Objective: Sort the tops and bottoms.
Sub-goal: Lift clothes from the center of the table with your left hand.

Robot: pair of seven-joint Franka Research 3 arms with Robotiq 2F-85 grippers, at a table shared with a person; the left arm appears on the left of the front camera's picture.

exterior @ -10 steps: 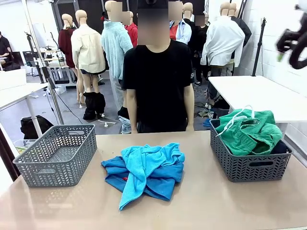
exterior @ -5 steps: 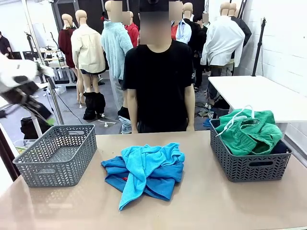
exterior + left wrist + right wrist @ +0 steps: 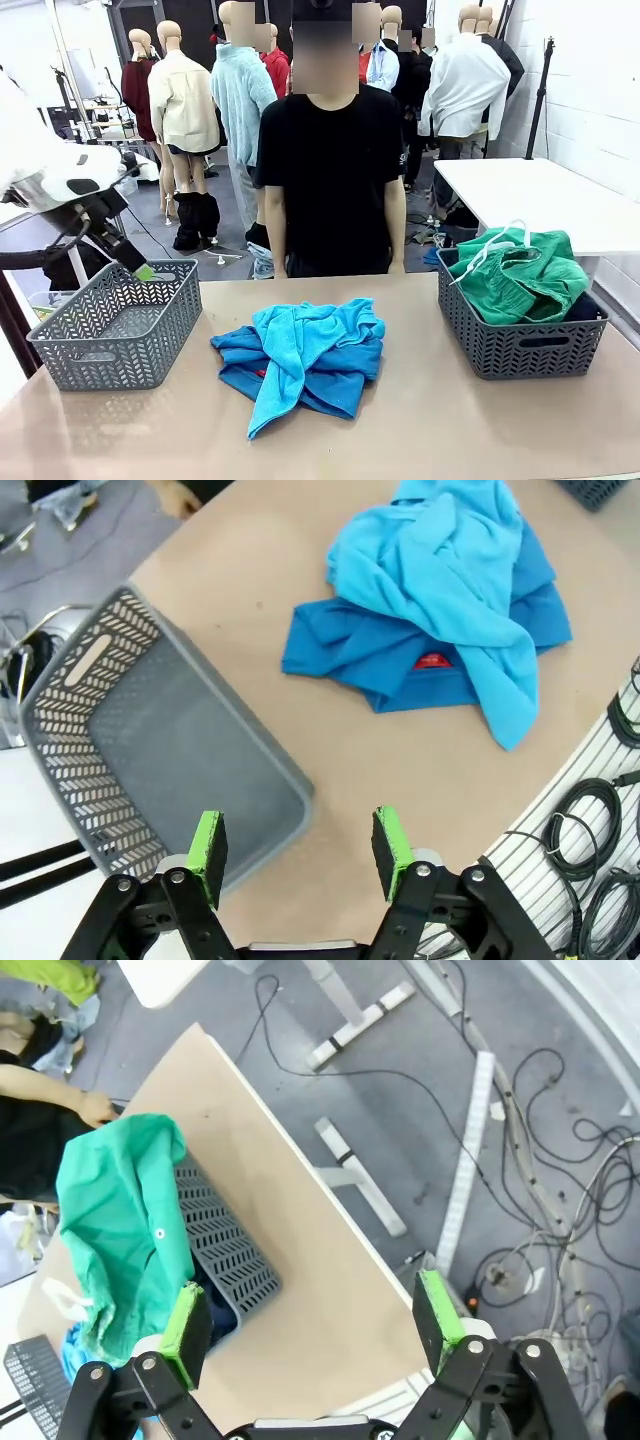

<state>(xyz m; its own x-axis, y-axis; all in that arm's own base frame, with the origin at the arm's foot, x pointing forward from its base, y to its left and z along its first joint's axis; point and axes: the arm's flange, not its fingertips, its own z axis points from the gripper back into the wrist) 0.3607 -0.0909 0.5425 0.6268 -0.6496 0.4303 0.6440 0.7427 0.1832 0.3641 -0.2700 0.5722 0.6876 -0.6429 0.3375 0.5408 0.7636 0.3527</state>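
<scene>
We judged the job half done: the green shorts (image 3: 520,275) and navy bottoms (image 3: 586,307) lay in the right basket (image 3: 500,352) at the table's (image 3: 440,425) right edge, while the turquoise shirt (image 3: 300,345) and the blue shirt (image 3: 236,362) sat piled mid-table, not yet in the left basket (image 3: 120,345), with our left gripper (image 3: 300,845) and right gripper (image 3: 315,1330) both open and holding nothing.

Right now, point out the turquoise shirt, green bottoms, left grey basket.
turquoise shirt (image 3: 300,345): front view, middle of the bunched fabric.
green bottoms (image 3: 520,275): front view, top of the heaped fabric.
left grey basket (image 3: 120,355): front view, near wall.

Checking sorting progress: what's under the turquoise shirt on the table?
A blue shirt with a red mark lies under the turquoise shirt; its covered middle cannot be seen.
</scene>
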